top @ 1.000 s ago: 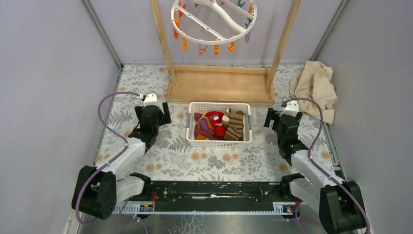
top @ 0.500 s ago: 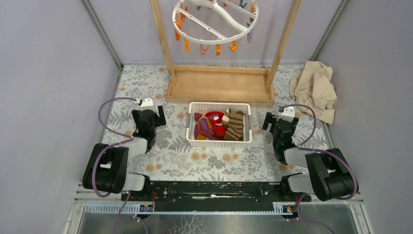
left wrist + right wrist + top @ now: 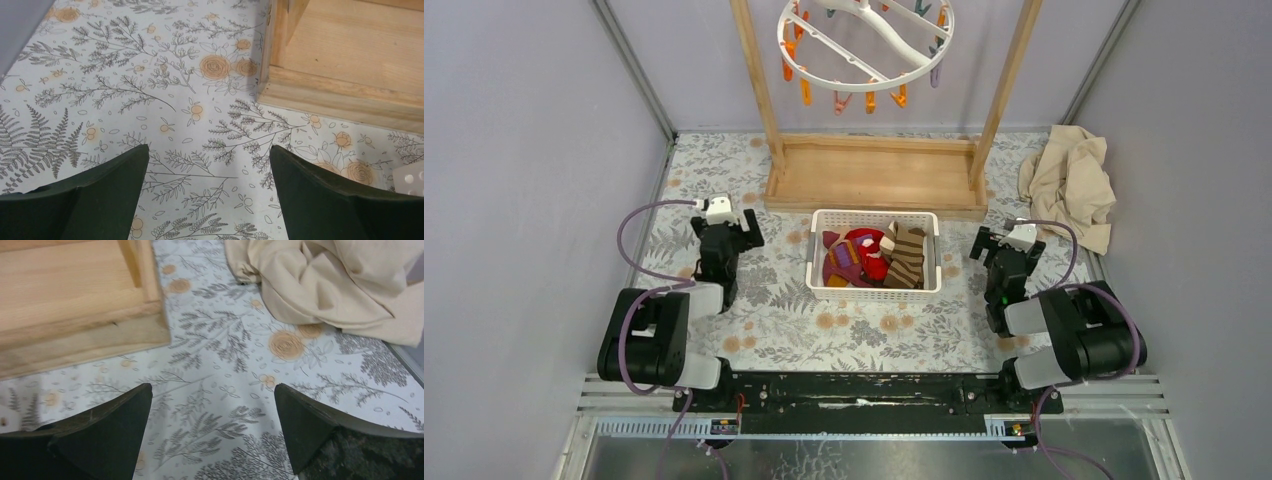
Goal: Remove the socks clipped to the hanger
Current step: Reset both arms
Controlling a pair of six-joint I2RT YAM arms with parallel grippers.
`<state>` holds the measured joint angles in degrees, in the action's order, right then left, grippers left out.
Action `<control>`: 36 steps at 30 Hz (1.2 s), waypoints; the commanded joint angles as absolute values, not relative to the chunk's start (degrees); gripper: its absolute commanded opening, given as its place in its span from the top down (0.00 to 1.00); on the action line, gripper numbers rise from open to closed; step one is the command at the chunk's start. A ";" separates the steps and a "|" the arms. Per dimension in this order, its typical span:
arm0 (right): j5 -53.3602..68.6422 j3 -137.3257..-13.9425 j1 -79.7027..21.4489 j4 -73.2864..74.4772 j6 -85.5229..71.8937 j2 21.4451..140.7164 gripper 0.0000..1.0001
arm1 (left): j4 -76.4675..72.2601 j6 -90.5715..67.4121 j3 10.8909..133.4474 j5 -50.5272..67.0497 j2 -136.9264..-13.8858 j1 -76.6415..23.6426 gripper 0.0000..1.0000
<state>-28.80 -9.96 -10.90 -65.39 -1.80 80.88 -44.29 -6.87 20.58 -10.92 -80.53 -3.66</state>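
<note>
1. Left gripper point(image 3: 724, 232) is released: its two dark fingers point(image 3: 100, 195) stand wide apart and grasp nothing. It hangs over the flowered counter point(image 3: 150, 100), near the left edge.
2. The right gripper point(image 3: 1007, 248) is also released, its fingers point(image 3: 320, 425) spread wide with only the counter between them. It is near the right edge.
3. Both arms are folded back, with their elbows close to the near edge.
4. The socks point(image 3: 874, 255) lie in a loose pile inside a white basket point(image 3: 874, 213) in the middle of the counter. The basket stands between the two grippers and apart from both. I can see a red sock, a purple one with orange stripes and a brown-striped one.
5. The hanger point(image 3: 864, 45), a white ring with spokes, hangs above the far edge between the posts of a wooden rack point(image 3: 874, 175).
6. Orange clips point(image 3: 804, 90) and a few pale ones point down from its rim. The top of the ring is cut by the picture edge, so I cannot tell what the far clips hold.
7. The flat base of the rack rests along the far edge, just behind the basket.
8. A beige cloth point(image 3: 340, 285) lies crumpled in the far right corner, near the right gripper but not touching it.
</note>
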 commanded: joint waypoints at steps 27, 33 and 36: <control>-19.38 -12.46 -7.21 -73.50 1.67 89.12 0.00 | -67.34 -3.25 14.68 0.48 -87.10 -0.97 0.02; -19.35 -12.39 -7.21 -73.56 1.67 89.12 0.00 | -67.24 -3.09 14.69 0.40 -87.09 -1.05 0.02; -19.36 -12.31 -7.21 -73.65 1.67 88.97 0.00 | -67.24 -3.05 14.68 0.36 -87.09 -1.05 0.01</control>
<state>-19.81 -11.03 -7.49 -71.81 1.23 89.65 -63.18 -4.36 13.65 0.19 -86.67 -1.43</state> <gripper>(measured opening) 0.993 0.983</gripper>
